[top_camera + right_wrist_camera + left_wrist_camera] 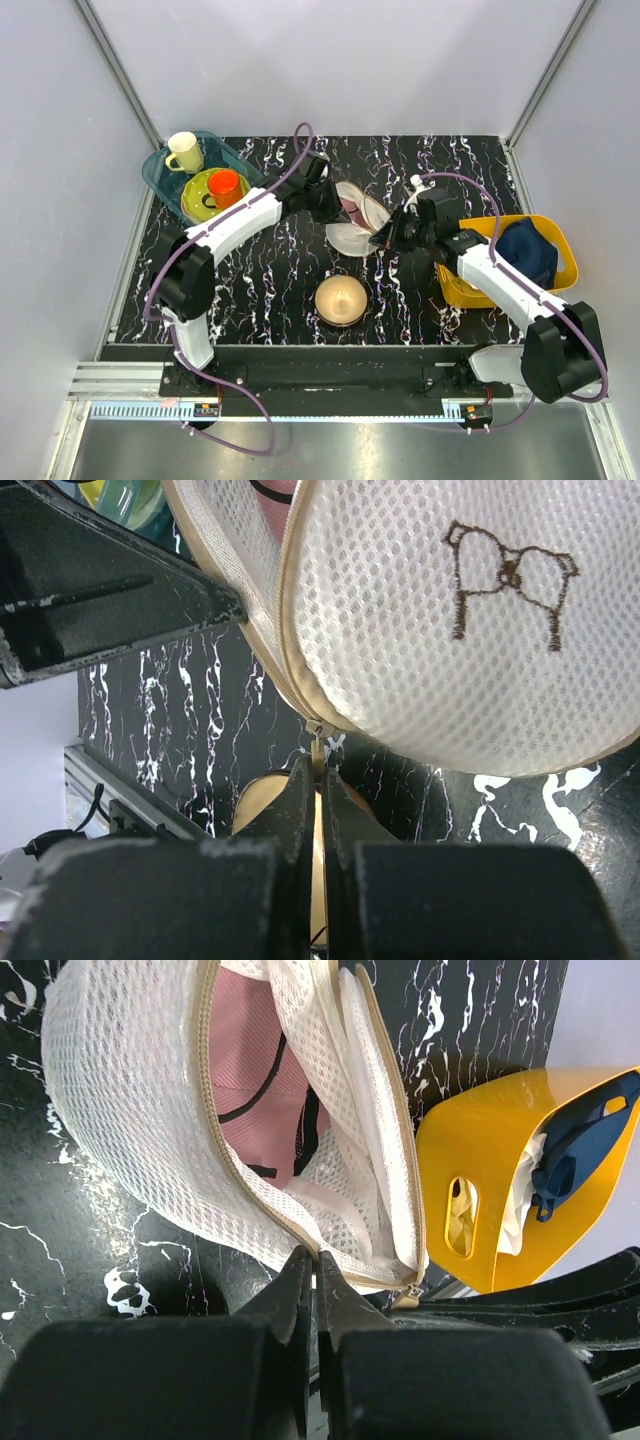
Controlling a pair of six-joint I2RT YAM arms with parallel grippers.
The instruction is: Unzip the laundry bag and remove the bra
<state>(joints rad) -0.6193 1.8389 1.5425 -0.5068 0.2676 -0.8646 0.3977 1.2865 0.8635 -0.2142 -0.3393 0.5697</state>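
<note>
— Where's the bra (245, 1070)?

— Inside the bag (352, 222), in the middle of the overhead view, just above the bowl (341, 298). From the left wrist you can see pink through the gap, upper middle of the frame. The zip is open part of the way round, no more.

— And the grips?

— The right gripper (318, 772) is clenched on the zip pull (318, 732), bottom centre of its own view, just under the lid (450, 620). The left gripper (312, 1262) is clamped tight at the bag's lower rim. Whether any mesh is really caught between the jaws, I can't tell.

— So what would make this go well?

— I'd say draw the pull along the curve of the zip, not straight away from the bag, or the whole thing drags and the teeth may bind. The left has to anchor the rim against that. If it has nothing pinched, the bag will likely slide toward the right arm.

— And the bra?

— Leave it until the lid swings well clear. The gap looks too narrow for padded cups.
</note>
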